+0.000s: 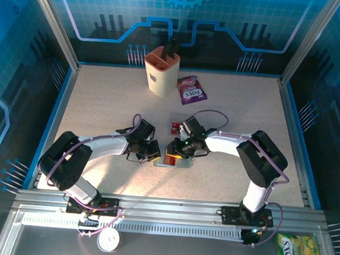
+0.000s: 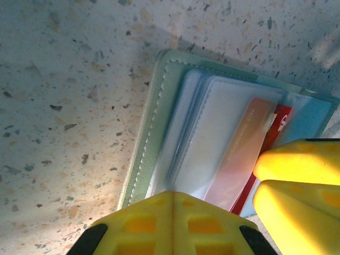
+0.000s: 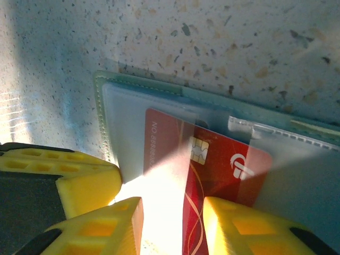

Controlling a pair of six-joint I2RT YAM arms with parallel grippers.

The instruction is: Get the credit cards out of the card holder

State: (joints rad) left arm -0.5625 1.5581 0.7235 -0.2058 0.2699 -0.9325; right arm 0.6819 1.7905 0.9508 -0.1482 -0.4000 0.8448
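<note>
The card holder [image 1: 178, 164] lies open at mid-table, its grey-green cover [image 2: 159, 133] [image 3: 106, 114] flat and its clear sleeves fanned out. A red credit card [image 3: 228, 159] with a chip sticks halfway out of a sleeve. Its covered part [image 2: 239, 154] shows through the sleeve beside its bare red part [image 2: 273, 135]. My left gripper [image 1: 155, 153] [image 2: 172, 195] is shut, its tips resting on the sleeves. My right gripper [image 1: 171, 151] [image 3: 172, 223] stands partly open, its fingers [image 2: 297, 164] over the red card's near end. Another red card [image 1: 177, 127] lies in a clear tray on the table behind.
A tall beige slotted cup [image 1: 161, 70] stands at the back, with a purple-and-white candy packet [image 1: 191, 89] to its right. The left gripper's yellow fingers [image 3: 58, 180] crowd the holder's near left corner. A yellow-green packet [image 1: 295, 253] lies off the table, front right.
</note>
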